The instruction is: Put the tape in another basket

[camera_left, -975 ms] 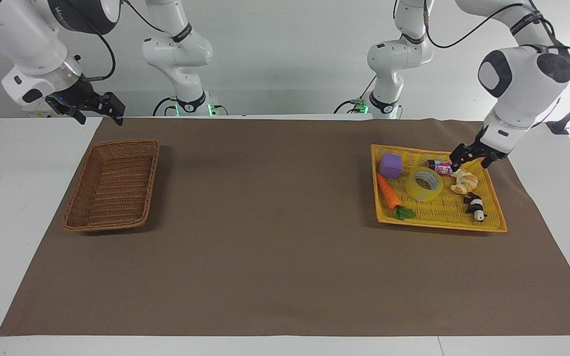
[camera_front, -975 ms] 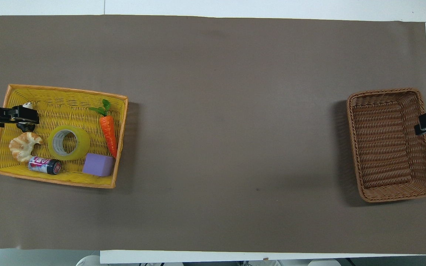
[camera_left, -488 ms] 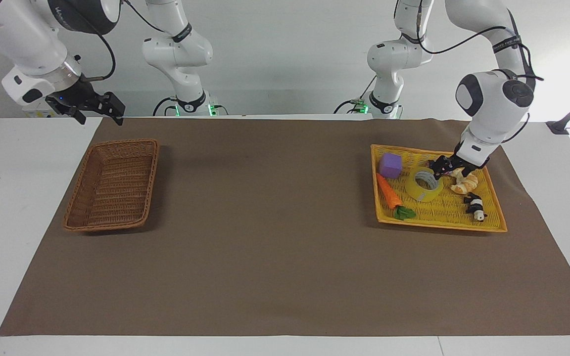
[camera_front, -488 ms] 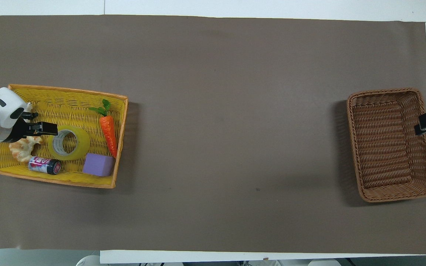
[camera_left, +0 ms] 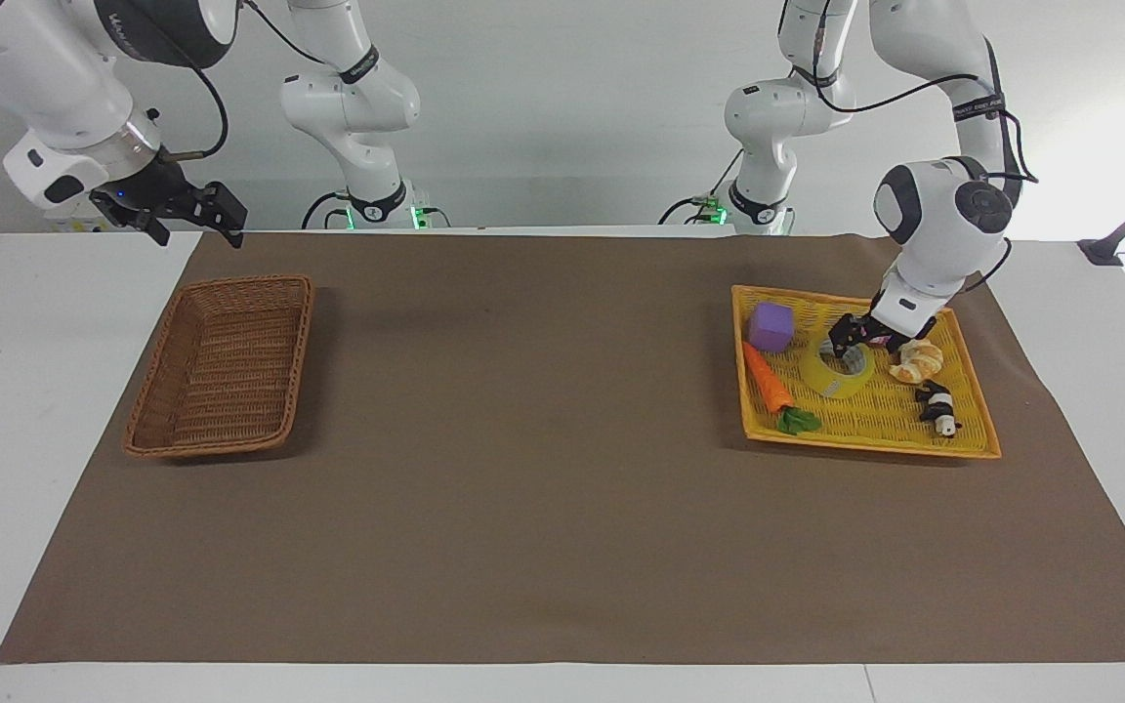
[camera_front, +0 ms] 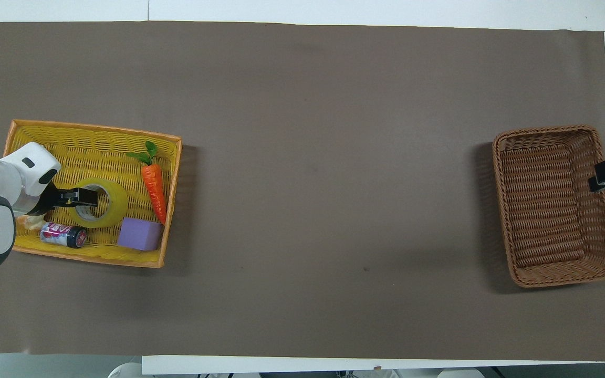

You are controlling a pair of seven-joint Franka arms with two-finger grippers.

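Left gripper [camera_left: 849, 337]: hovering over the tape [camera_left: 837, 369]; fingers wide open.
Advice: straddling one wall, clearing the cube [camera_left: 770, 326].
Right gripper [camera_left: 193, 210]: waiting by the basket [camera_left: 221, 366].

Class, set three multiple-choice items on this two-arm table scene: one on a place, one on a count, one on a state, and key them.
1. What lies in the yellow tray directly beside the purple cube?
A. toy carrot
B. toy panda
C. croissant

2. How many things lie in the brown wicker basket?
A. two
B. none
C. one

3. Where is the left pincer?
A. over the wicker basket
B. over bare cloth
C. down at the yellow tape roll

Key: 1 A, the carrot runs alongside the cube; 2 B, only weave shows inside; 3 C, it reaches the roll's core, while the right pincer waits by the basket.
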